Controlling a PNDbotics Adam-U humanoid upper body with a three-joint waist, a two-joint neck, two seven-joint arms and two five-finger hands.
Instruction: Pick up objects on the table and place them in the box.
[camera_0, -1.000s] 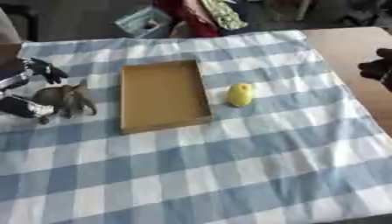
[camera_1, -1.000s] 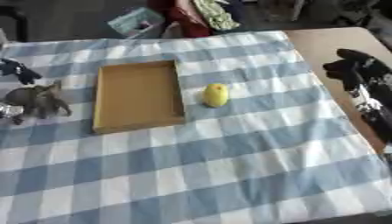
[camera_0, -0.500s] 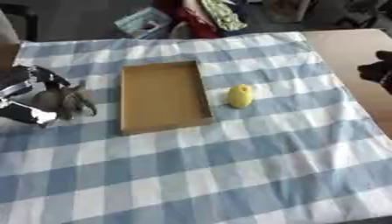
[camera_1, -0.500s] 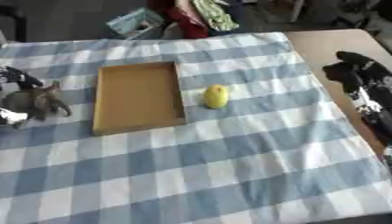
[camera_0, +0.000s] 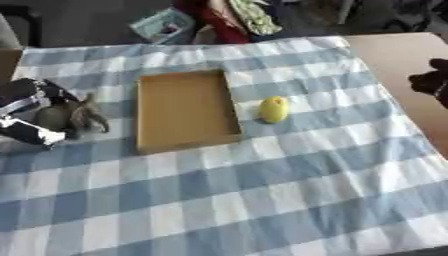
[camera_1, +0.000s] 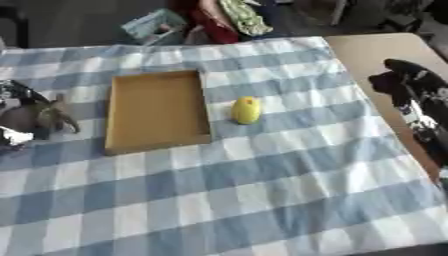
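Note:
A shallow brown cardboard box (camera_0: 185, 110) lies open on the checked cloth, left of centre. A yellow lemon-like object (camera_0: 274, 109) sits on the cloth just right of the box. Left of the box stands a small grey toy animal (camera_0: 80, 117). My left hand (camera_0: 31, 107) comes in from the left edge, with its fingers curled round the toy's back half. Over the bare wood at the right edge, my right hand (camera_1: 409, 85) hovers with relaxed fingers and holds nothing.
The blue and white checked cloth (camera_0: 262, 190) covers most of the table, and bare wood (camera_1: 376, 50) shows at the far right. Beyond the far edge lie a teal open bin and some red and green clutter (camera_0: 236, 17).
My left hand has moved down a little at the toy animal. The right hand, the box and the yellow object have stayed put.

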